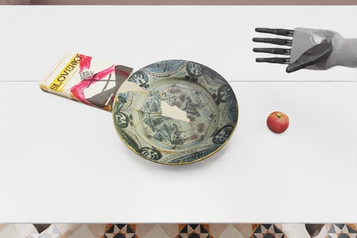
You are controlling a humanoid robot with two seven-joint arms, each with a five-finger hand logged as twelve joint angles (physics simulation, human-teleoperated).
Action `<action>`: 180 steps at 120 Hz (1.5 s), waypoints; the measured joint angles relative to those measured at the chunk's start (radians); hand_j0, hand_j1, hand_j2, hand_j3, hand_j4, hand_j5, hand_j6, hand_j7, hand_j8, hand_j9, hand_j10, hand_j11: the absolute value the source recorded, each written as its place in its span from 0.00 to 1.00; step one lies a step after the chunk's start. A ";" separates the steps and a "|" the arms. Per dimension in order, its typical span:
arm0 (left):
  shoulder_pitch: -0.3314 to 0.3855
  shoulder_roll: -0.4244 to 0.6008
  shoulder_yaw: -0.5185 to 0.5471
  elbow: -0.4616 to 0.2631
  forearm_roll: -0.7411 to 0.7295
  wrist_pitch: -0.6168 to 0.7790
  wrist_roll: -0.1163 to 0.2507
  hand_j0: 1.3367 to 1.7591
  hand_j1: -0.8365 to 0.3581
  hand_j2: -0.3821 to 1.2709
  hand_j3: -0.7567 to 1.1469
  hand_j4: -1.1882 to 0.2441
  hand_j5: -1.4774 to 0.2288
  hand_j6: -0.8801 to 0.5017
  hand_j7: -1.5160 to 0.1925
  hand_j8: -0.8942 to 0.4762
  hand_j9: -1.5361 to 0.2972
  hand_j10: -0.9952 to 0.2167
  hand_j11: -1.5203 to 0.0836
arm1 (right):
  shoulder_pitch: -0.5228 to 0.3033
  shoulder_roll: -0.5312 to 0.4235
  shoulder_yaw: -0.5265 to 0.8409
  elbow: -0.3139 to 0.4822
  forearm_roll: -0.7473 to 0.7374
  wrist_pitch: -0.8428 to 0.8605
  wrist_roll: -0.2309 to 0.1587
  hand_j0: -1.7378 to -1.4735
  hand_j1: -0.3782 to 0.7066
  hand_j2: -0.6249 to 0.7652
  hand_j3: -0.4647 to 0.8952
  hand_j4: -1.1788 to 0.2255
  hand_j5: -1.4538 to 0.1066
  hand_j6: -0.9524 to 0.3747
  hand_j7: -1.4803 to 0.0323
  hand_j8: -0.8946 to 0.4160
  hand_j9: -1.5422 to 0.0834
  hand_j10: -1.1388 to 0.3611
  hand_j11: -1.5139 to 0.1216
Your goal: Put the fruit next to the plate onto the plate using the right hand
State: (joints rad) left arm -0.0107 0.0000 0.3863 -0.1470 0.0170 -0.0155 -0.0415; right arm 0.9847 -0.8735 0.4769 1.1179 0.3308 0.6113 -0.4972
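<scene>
Apple (278,122) lies right of the plate (223,135), ungrasped; your right robot hand (294,48) hovers farther right, open and empty: nothing done yet.

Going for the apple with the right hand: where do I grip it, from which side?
Grip the apple around its round middle, coming from above: it sits stem-up, well clear of the plate. The right hand hovers open beyond it, so likely lower it and close the fingers on opposite sides.
</scene>
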 joint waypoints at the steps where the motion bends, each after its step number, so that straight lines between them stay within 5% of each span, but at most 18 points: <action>1: 0.000 0.000 0.000 0.000 0.000 0.000 0.000 0.76 0.76 0.26 0.40 0.67 0.69 0.47 0.71 0.48 0.67 0.63 0.76 | 0.001 0.001 0.000 0.000 0.000 0.000 -0.001 0.30 0.07 0.44 0.34 0.82 0.90 0.70 0.95 0.66 0.92 0.74 0.90; 27: 0.000 0.000 0.000 0.000 0.000 0.000 0.000 0.76 0.76 0.26 0.40 0.67 0.69 0.47 0.71 0.48 0.67 0.63 0.76 | 0.025 0.006 0.022 0.006 -0.081 0.000 -0.003 0.30 0.07 0.44 0.34 0.82 0.90 0.69 0.95 0.66 0.92 0.74 0.90; 37: 0.000 0.000 0.000 0.000 0.000 0.000 0.000 0.76 0.76 0.26 0.40 0.67 0.69 0.47 0.71 0.48 0.67 0.63 0.76 | 0.037 -0.002 0.055 0.026 -0.263 0.000 0.044 0.30 0.07 0.44 0.34 0.82 0.90 0.69 0.95 0.66 0.92 0.74 0.90; 57: 0.000 0.000 0.000 0.000 0.000 0.000 0.000 0.76 0.76 0.26 0.40 0.67 0.69 0.47 0.71 0.48 0.67 0.63 0.76 | 0.042 -0.138 0.137 0.287 -0.617 0.000 0.140 0.30 0.07 0.44 0.34 0.81 0.90 0.69 0.95 0.66 0.92 0.74 0.90; 71: 0.000 0.000 0.000 0.000 0.000 0.000 0.000 0.76 0.76 0.26 0.40 0.67 0.69 0.47 0.71 0.48 0.67 0.63 0.76 | 0.030 -0.198 0.130 0.458 -0.778 -0.077 0.157 0.30 0.07 0.44 0.34 0.81 0.90 0.69 0.95 0.65 0.92 0.73 0.90; 89: 0.000 0.000 0.000 0.000 0.000 0.000 0.000 0.76 0.76 0.26 0.40 0.67 0.69 0.47 0.71 0.48 0.67 0.63 0.76 | 0.011 -0.220 0.065 0.568 -0.922 -0.272 0.159 0.30 0.07 0.44 0.34 0.81 0.90 0.69 0.95 0.65 0.92 0.73 0.89; 180: 0.000 0.000 0.000 0.000 0.000 0.000 0.000 0.76 0.76 0.26 0.40 0.67 0.69 0.47 0.71 0.48 0.67 0.63 0.76 | -0.211 -0.088 -0.128 0.611 -1.358 -0.737 0.153 0.30 0.10 0.44 0.34 0.79 0.87 0.66 0.92 0.62 0.89 0.71 0.87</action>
State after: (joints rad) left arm -0.0107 0.0000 0.3863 -0.1472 0.0170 -0.0154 -0.0415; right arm 0.7737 -0.9617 0.3491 1.7292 -1.0272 -0.1260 -0.3445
